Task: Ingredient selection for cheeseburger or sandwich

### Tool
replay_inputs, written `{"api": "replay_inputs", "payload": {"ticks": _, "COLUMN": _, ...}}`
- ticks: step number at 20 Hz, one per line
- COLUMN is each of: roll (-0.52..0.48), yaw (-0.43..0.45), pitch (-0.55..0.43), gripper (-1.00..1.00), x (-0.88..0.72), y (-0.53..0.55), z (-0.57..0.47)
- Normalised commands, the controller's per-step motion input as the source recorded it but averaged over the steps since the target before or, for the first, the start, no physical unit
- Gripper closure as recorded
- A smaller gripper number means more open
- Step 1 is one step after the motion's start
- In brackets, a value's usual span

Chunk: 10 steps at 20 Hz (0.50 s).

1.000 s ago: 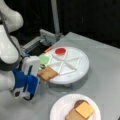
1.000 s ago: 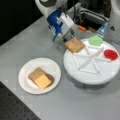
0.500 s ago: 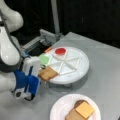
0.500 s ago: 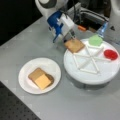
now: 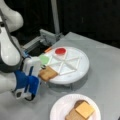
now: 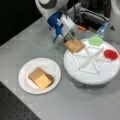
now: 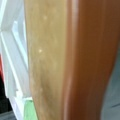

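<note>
My gripper (image 5: 41,72) (image 6: 70,40) is open at a brown toast square (image 5: 48,74) (image 6: 74,45) by the edge of the white divided tray (image 5: 82,72) (image 6: 87,77). That toast (image 7: 62,60) fills the wrist view. On the tray lie a green leaf piece (image 5: 44,59) (image 6: 95,40) and a red disc (image 5: 60,51) (image 6: 110,54). The white paper plate (image 5: 60,107) (image 6: 27,82) carries the sandwich stack: a toast square (image 5: 72,116) (image 6: 36,73), a dark patty (image 5: 79,102) (image 6: 51,77) and a yellow cheese square (image 5: 84,110) (image 6: 43,81) on top.
The tray stands raised on the grey table (image 5: 105,62) (image 6: 30,45). Metal framing (image 5: 45,37) (image 6: 87,15) runs behind the tray, close to the arm. A white robot body (image 5: 10,50) sits at a front view's left.
</note>
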Motion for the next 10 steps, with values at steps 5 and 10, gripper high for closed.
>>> {"api": "replay_inputs", "payload": {"ticks": 5, "roll": 0.119, "yaw": -0.023, "pitch": -0.057, "gripper": 1.00, "x": 0.17, "y": -0.06, "z": -0.06}}
{"api": "replay_inputs", "payload": {"ticks": 10, "roll": 0.085, "yaw": -0.023, "pitch": -0.048, "gripper": 1.00, "x": 0.18, "y": -0.15, "z": -0.04}}
